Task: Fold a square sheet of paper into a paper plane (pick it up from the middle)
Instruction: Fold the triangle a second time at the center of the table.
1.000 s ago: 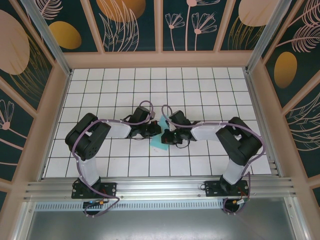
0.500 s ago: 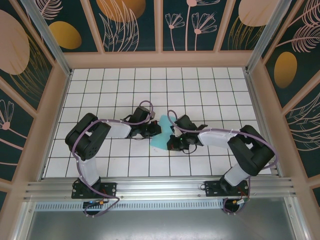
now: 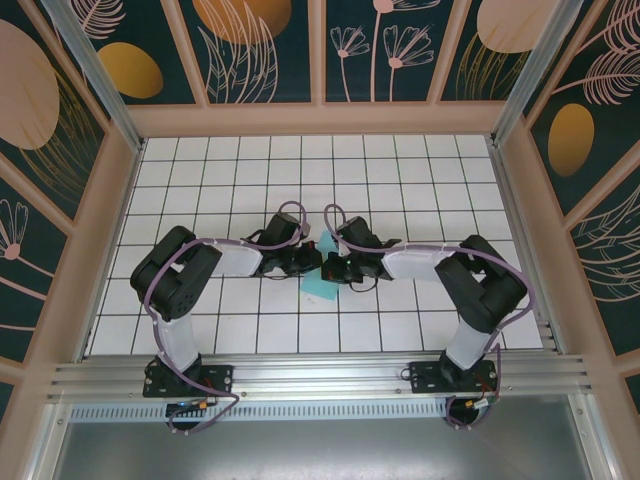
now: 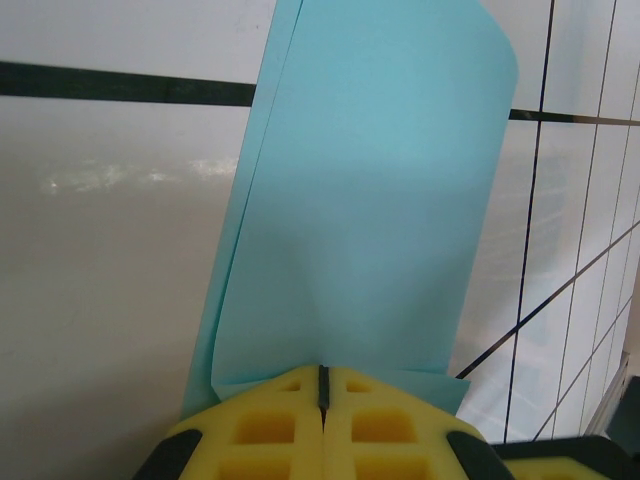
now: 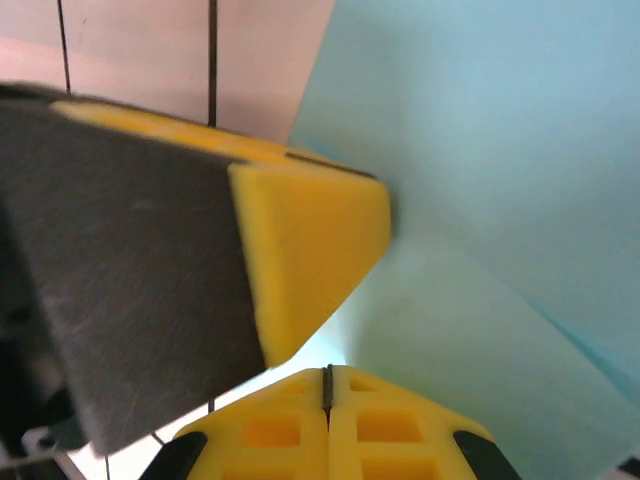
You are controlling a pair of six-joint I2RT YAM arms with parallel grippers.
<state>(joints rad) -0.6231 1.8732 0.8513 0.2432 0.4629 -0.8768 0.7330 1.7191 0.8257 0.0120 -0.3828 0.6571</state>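
Square sheet of paper [image 3: 320,288] lies on the white gridded desk [image 3: 400,170], about midway between the left and right edges and nearer the near edge than the far one. It is light turquoise, partly folded and not lying flat. Both arms reach inward and meet over it. The left gripper [image 3: 313,262] and right gripper [image 3: 336,270] are tip to tip, covering the sheet's middle. One corner shows toward the near edge below them, and a small sliver shows on the far side. In the left wrist view, the left gripper [image 4: 322,400] is closed, its yellow pads pressed together with only a thin seam between them. The sheet [image 4: 370,200] rises from the tips in two layers with a soft crease running into the seam, and its far end is curled. I cannot tell whether a layer is nipped or only pressed. In the right wrist view, the right gripper [image 5: 328,415] is likewise closed pad to pad, its tips at the paper [image 5: 480,130]. A yellow pad [image 5: 310,250] of the other gripper touches the sheet's edge just beside it.
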